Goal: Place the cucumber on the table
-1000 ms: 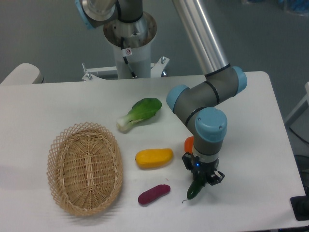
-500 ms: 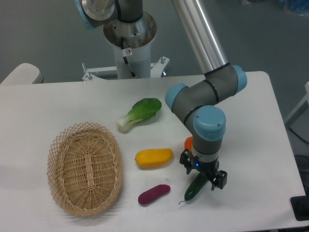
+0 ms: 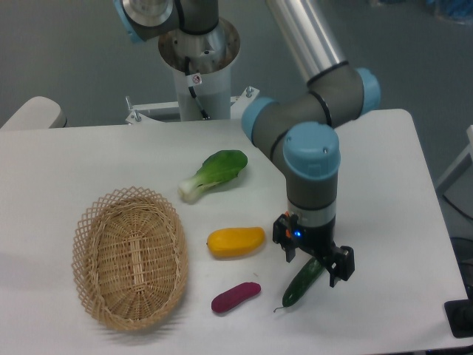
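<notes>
The slim dark green cucumber (image 3: 300, 284) lies on the white table (image 3: 384, 222) near the front edge, its thin stem tip pointing front left. My gripper (image 3: 315, 265) is open and hangs just above the cucumber's upper end, one finger on each side, apart from it. The arm's wrist rises straight up behind it.
A purple vegetable (image 3: 236, 296) lies left of the cucumber. A yellow vegetable (image 3: 235, 241) lies behind that. A bok choy (image 3: 213, 172) lies further back. An oval wicker basket (image 3: 130, 255) stands at the left. A small orange object is mostly hidden behind the wrist.
The gripper has let go of the cucumber, opened its fingers and risen. The cucumber has settled flat on the table.
</notes>
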